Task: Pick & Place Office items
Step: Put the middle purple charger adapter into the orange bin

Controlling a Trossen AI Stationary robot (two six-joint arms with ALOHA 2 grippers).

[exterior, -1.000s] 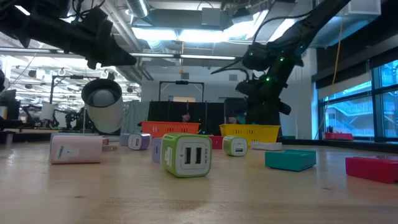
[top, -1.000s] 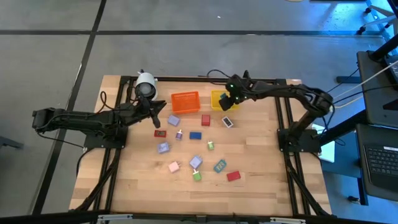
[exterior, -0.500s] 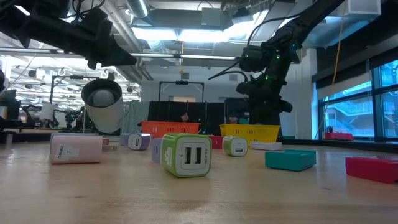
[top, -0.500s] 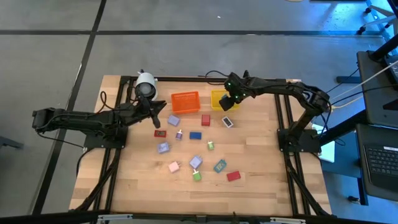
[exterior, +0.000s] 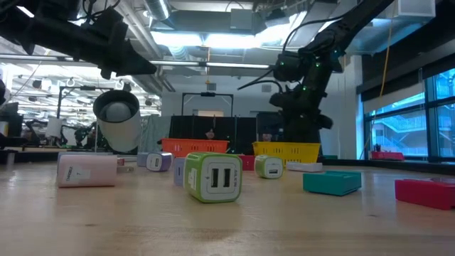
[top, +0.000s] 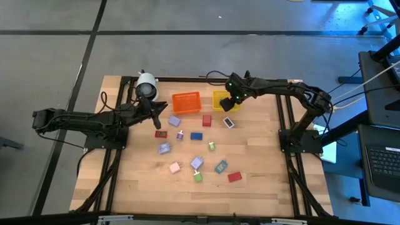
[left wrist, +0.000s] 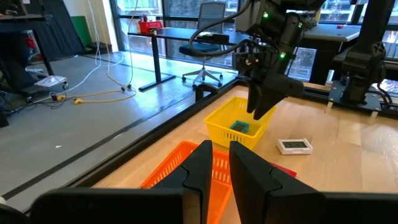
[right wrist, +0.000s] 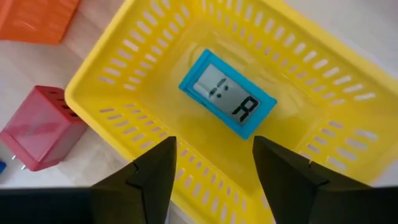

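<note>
- From above, the right pincer (top: 227, 106) hung over the yellow bin (top: 219, 99); the left pincer (top: 157, 122) waited beside the orange bin (top: 185, 102), with small blocks (top: 196, 164) strewn on the tabletop (top: 262, 169) below both.
- Right wrist view: its fingers (right wrist: 151, 172) stood spread and empty, and a blue clock block (right wrist: 227, 94) lay flat inside the bin directly beneath them.
- Left wrist view: the left pincer's fingers (left wrist: 200, 168) were pressed nearly together, holding nothing.
</note>
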